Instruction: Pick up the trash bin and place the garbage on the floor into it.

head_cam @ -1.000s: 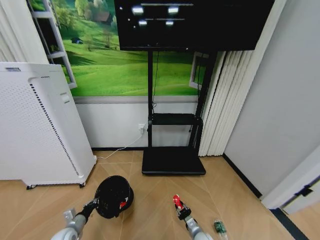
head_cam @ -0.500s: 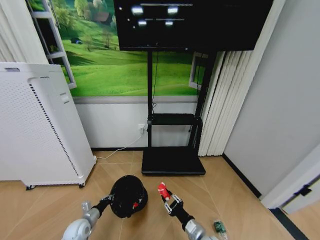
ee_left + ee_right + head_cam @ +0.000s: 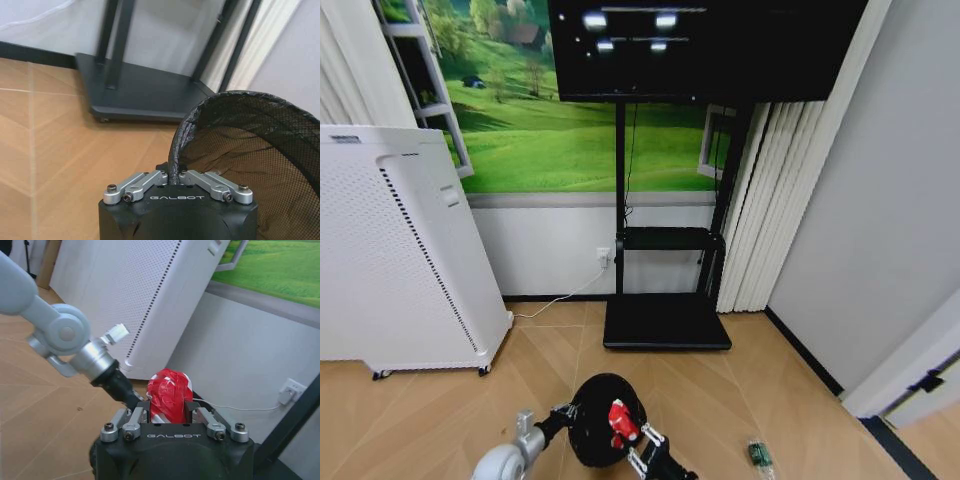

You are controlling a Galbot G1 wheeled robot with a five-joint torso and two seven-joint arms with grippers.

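The trash bin (image 3: 598, 432), a black round mesh basket, hangs tilted above the wooden floor with its opening facing up toward me. My left gripper (image 3: 568, 414) is shut on its rim (image 3: 175, 150). My right gripper (image 3: 630, 442) is shut on a crumpled red-and-white wrapper (image 3: 619, 422) and holds it over the bin's opening. In the right wrist view the wrapper (image 3: 169, 392) sits between the fingers, with my left arm (image 3: 70, 340) just beyond it. A small clear-green bottle (image 3: 758, 455) lies on the floor to the right.
A large white perforated appliance (image 3: 390, 250) stands at the left. A black TV stand (image 3: 665, 322) with a flat base stands against the back wall. White pleated curtains (image 3: 765, 200) and a grey wall close the right side.
My left gripper has carried the bin to the right. My right gripper has brought the wrapper leftward, from beside the bin to over its opening.
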